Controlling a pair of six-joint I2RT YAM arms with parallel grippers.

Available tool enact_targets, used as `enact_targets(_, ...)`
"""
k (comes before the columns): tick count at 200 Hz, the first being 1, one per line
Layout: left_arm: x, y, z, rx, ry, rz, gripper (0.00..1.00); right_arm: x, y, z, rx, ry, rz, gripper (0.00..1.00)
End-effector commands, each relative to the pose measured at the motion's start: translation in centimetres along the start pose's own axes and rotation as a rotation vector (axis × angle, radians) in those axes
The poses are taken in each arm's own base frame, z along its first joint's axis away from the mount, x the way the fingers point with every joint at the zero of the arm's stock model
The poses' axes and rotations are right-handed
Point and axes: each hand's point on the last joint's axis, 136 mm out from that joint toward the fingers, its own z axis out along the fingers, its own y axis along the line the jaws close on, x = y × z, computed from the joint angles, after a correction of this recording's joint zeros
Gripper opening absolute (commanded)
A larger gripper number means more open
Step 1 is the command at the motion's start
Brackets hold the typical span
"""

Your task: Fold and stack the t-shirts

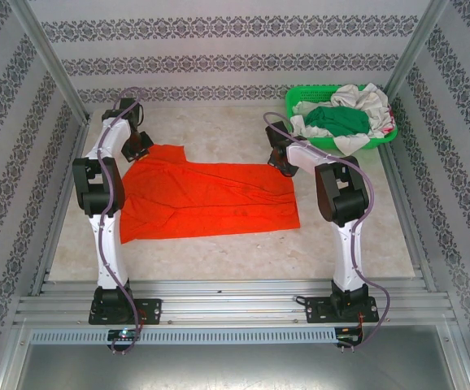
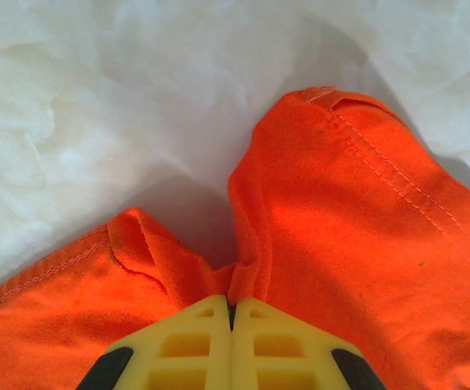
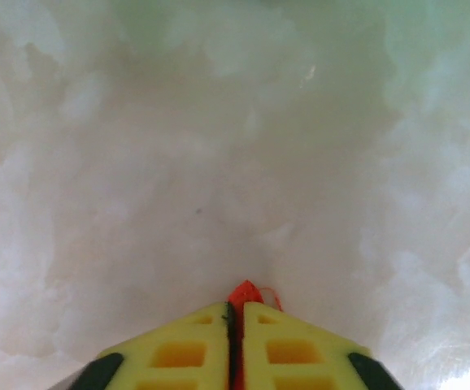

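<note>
Right, your left jaws are pinched flat together on a puckered fold of the orange t-shirt (image 2: 341, 244). Its double-stitched hem runs alongside, and the cloth is bunched into two soft humps. Your right jaws are clamped too, with a small tip of the same orange fabric poking out between the yellow ribbed fingers (image 3: 276, 321). The shirt lies spread and wrinkled across the middle of the pale marbled worktop (image 1: 219, 130), gripped at its two far corners. Back right, the green plastic lattice basket (image 1: 300, 97) holds a crumpled dark green t-shirt (image 1: 337, 122) and a white t-shirt (image 1: 373, 99).
</note>
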Motion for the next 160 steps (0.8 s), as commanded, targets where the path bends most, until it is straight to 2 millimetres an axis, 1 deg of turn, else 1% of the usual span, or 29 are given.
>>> enact_targets(1,-0.5,0.3,-2.1,0.015,-0.03,0.002,0.0,0.2,-0.8,-0.4,0.018,0.023,-0.014,0.0)
enact_targets(19,-0.6,0.2,-2.4,0.019,-0.036,0.0,0.0,-0.6,-0.5,-1.4,-0.004,-0.012,-0.016,0.0)
enact_targets(29,-0.7,0.1,-2.7,0.024,-0.042,-0.001,0.0,-1.4,-0.2,-2.2,-0.021,-0.045,-0.024,0.0)
enact_targets(55,-1.3,-0.4,-3.6,0.048,-0.068,-0.01,0.0,-3.1,1.3,-4.1,-0.092,-0.119,-0.069,0.0)
enact_targets(77,-1.9,-0.8,-4.5,0.065,-0.087,-0.015,0.0,-4.3,2.1,-4.9,-0.117,-0.155,-0.11,0.0)
enact_targets(101,-2.3,-1.1,-5.2,0.072,-0.098,-0.016,0.0,-4.6,2.5,-5.2,-0.13,-0.164,-0.138,0.0)
enact_targets(132,-2.2,-1.0,-5.9,0.071,-0.099,-0.018,0.0,-4.5,2.6,-5.8,-0.152,-0.167,-0.154,0.0)
enact_targets(160,-1.9,-0.8,-6.8,0.08,-0.109,-0.022,0.0,-4.4,2.6,-7.1,-0.197,-0.184,-0.167,0.0)
